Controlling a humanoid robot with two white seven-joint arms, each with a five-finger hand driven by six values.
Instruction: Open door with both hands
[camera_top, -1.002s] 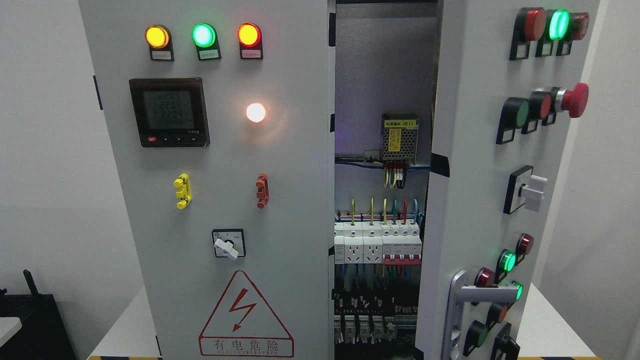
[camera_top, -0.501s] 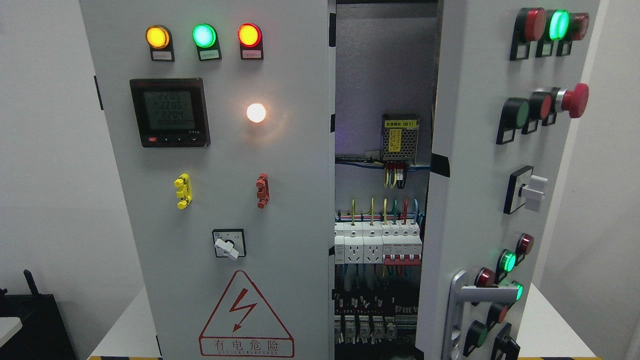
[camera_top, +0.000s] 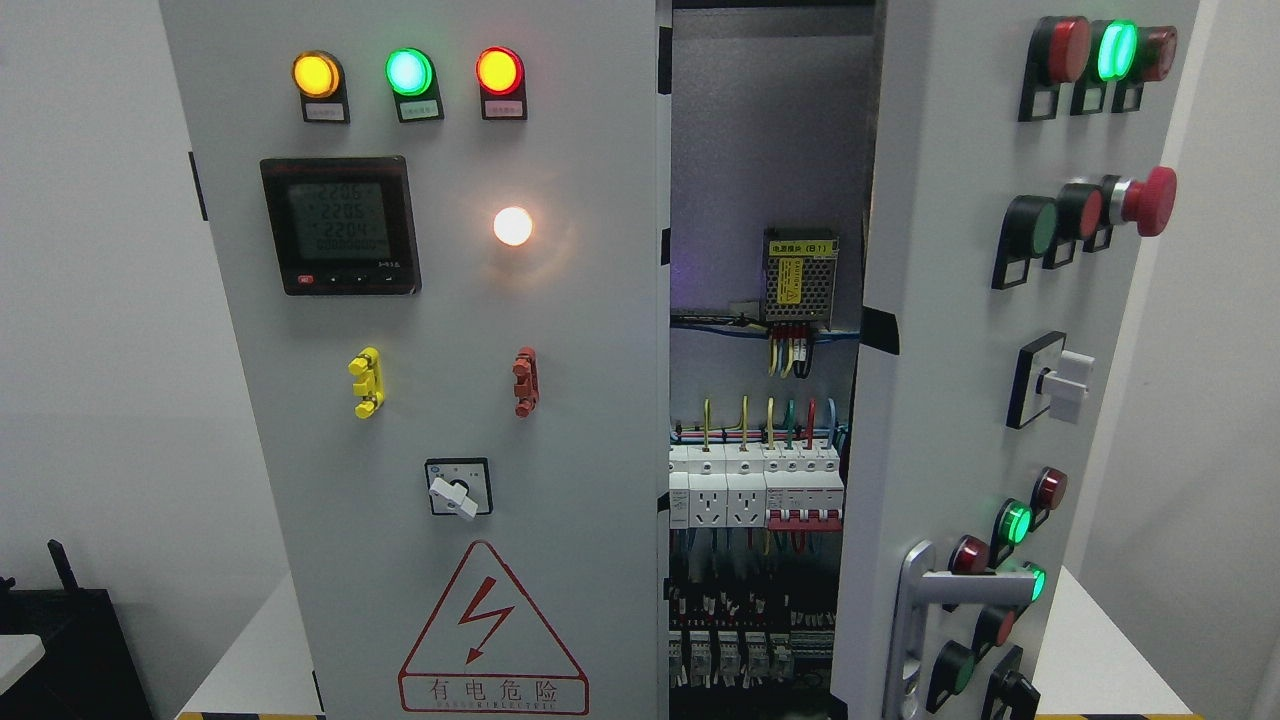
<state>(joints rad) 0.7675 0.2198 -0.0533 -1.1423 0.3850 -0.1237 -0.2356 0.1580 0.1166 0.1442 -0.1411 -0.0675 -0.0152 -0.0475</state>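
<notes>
White table (camera_top: 1110, 650) under a grey cabinet, plain wall behind. Neither of our hands is in shot, so we can't tell their state. Right door (camera_top: 990, 350) stands ajar, its handle (camera_top: 925, 610) upright at lower right; breakers (camera_top: 755, 485) sit deeper inside.

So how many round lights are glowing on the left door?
4: a round yellow light, round green light and round red light along the top, plus a round white light lower down.

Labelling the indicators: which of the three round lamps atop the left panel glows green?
The middle green lamp, between the amber lamp and red lamp.
</notes>
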